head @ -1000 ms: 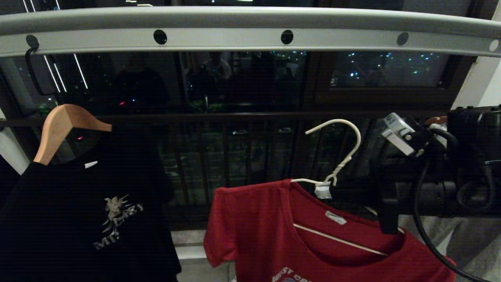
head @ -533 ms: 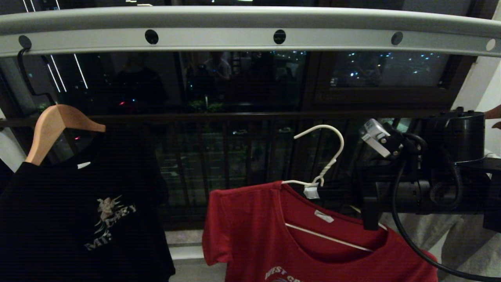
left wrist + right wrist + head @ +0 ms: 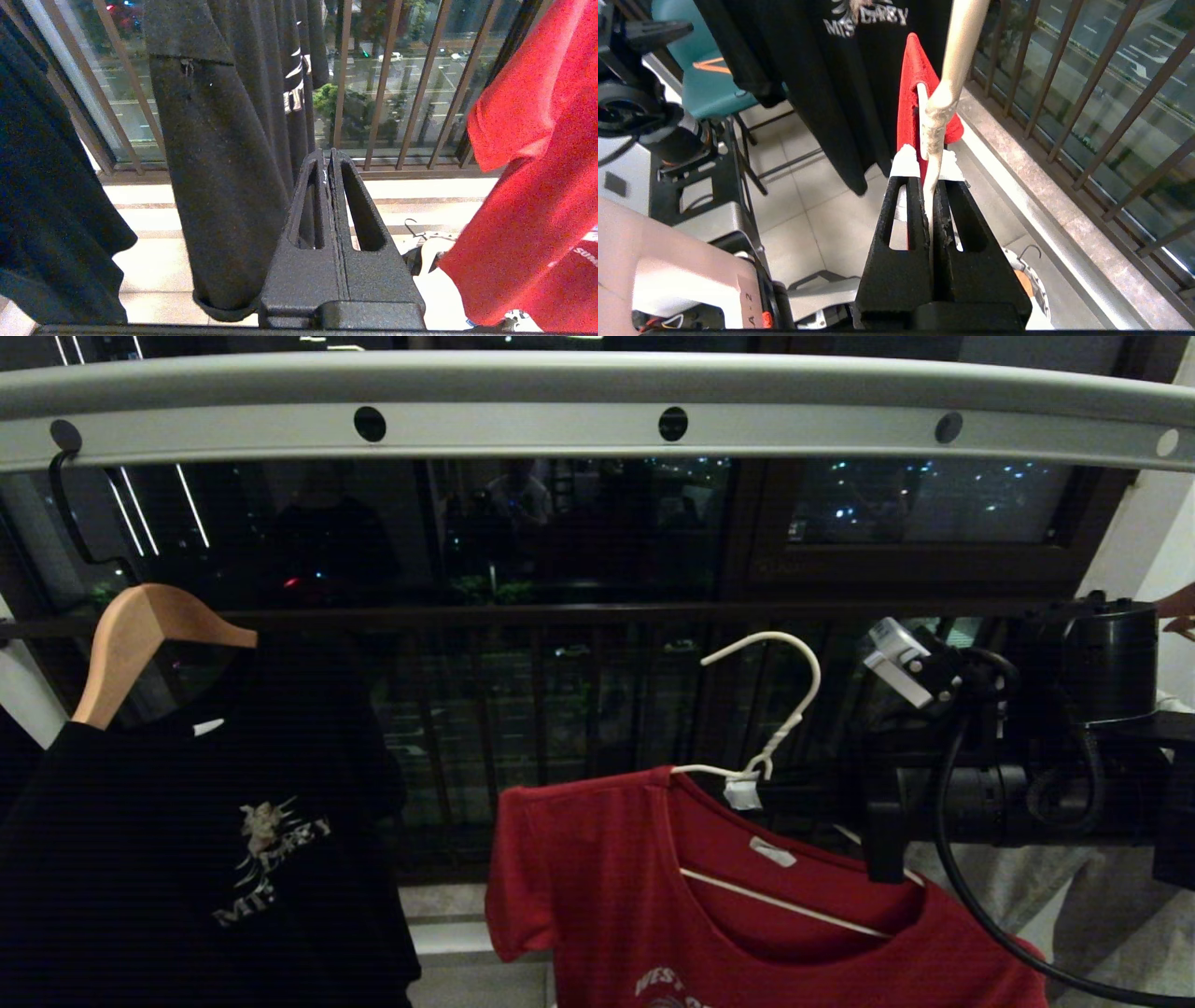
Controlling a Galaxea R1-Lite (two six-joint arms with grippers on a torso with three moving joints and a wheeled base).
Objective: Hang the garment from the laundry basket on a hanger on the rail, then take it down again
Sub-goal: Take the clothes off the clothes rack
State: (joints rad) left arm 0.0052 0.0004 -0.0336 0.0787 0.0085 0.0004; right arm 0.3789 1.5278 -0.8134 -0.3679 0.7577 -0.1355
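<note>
Red cloth fills the lower middle of the head view: the garment hangs on the hanger, a thin white wire one with a twisted neck, and its white lettering shows at the bottom edge. The hanger's hook curves up in open air, well below the rail and not touching it. The rail is a light-grey bar with a row of round dark holes, running across the top of the head view.

The right pincer reaches in from the right edge of the head view and is clamped on the hanger's wire at the neck, just below the hook. In the right wrist view the white wire runs between the two black fingers, which press in on it from both sides.

The left pincer is closed with nothing between its fingers, well above the floor tiles, between the red garment and dark clothing.

A black T-shirt with a pale print hangs on a wooden hanger under the rail's left end. Brown window railing bars stand behind. Part of a person's hand shows at the right edge.
</note>
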